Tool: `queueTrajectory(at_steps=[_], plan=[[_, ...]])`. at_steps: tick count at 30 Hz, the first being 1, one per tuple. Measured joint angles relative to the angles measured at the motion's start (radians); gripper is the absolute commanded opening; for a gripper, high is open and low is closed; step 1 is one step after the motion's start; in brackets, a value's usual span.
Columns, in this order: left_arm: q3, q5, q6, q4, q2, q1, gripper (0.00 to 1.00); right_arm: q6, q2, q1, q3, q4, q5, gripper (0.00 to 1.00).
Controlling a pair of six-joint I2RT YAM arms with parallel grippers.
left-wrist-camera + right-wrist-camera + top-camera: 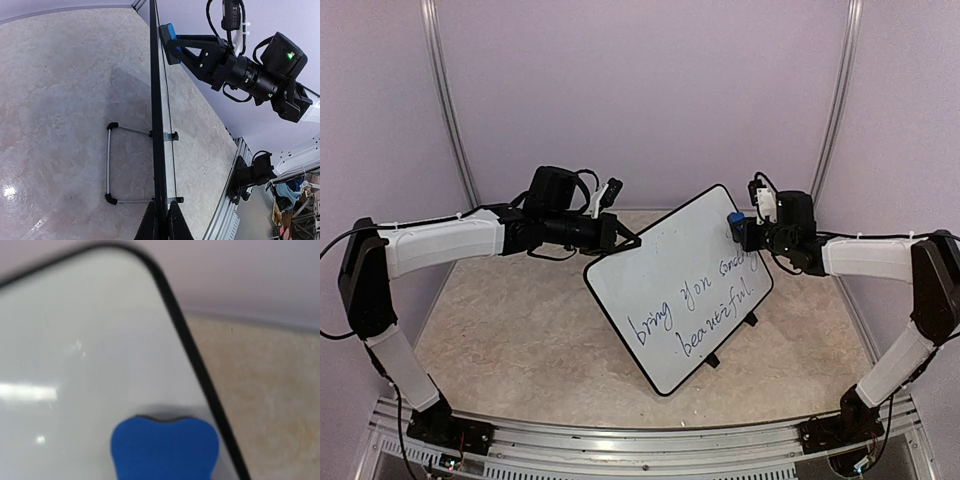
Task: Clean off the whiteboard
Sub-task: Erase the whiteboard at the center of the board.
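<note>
The whiteboard (670, 290) stands tilted at the table's middle, with handwriting across its lower half. My left gripper (623, 240) is shut on its black rim at the upper left edge. In the left wrist view the board is edge-on (158, 100), with my gripper (163, 212) clamped on the rim. My right gripper (740, 230) is shut on a blue eraser (734, 221) and presses it on the board's upper right part, just above the writing. In the right wrist view the eraser (165, 447) lies on the white face (75, 340) near the rim; the fingers are out of view.
The board's wire stand (109, 162) and black clip feet (752, 320) are on the beige tabletop (500, 320). Purple walls enclose the back and sides. An aluminium rail (640, 450) runs along the near edge, with both arm bases on it.
</note>
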Motion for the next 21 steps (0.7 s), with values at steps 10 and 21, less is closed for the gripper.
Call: queueTrajectory(at_steps=[10,21], plan=[[0.000,0.000,-0.003,0.000,0.000,0.000,0.00,0.042,-0.082,0.000,-0.185,0.055,-0.018,0.26],[0.000,0.000,0.000,0.000,-0.001,-0.001,0.00,0.065,-0.110,0.001,-0.248,0.081,-0.049,0.26]])
